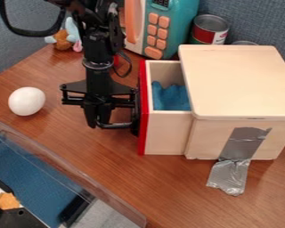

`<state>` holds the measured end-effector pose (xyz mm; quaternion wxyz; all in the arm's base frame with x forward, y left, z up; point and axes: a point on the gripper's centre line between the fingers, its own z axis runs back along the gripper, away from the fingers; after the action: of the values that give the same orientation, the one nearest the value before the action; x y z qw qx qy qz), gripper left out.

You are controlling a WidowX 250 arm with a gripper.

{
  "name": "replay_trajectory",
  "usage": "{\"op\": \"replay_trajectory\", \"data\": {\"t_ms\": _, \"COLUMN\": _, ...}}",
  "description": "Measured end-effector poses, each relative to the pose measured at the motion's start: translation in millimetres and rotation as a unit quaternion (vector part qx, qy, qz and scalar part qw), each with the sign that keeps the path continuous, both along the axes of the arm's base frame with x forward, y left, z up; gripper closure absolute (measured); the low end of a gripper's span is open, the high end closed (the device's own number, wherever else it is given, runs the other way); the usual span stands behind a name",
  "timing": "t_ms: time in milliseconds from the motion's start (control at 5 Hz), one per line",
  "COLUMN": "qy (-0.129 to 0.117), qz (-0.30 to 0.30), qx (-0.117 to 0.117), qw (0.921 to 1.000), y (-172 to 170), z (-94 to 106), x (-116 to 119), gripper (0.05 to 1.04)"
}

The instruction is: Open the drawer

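Note:
The black gripper [105, 121] hangs down on the left side of the drawer, right beside its red front [144, 133]. A dark part lies between the gripper and the red front; whether they touch, I cannot tell. The pale wooden drawer [166, 133] sticks out to the left from the wooden box [240, 82], so it stands partly open. Inside the drawer is a blue cloth-like thing [171, 97]. The gripper and arm cover part of the red front.
A white egg-shaped object [26, 101] lies left of the gripper. Behind stand a teal toy microwave [177, 26], a can [209, 30] and a plush toy [64, 39]. Silver tape [237, 153] runs from the box onto the table [109, 160]. A clear-walled edge [67, 167] crosses the lower left.

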<state>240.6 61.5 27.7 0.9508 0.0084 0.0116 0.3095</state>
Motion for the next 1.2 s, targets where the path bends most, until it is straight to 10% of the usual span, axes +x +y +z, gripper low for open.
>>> {"op": "replay_trajectory", "data": {"t_ms": 800, "qy": 0.029, "qz": 0.015, "qx": 0.008, "qw": 0.9994, "y": 10, "z": -0.3, "x": -17, "gripper": 0.912}}
{"op": "replay_trajectory", "data": {"t_ms": 1200, "qy": 0.044, "qz": -0.006, "qx": 0.013, "qw": 0.9989, "y": 9, "z": 9.0, "x": -23, "gripper": 0.361}}
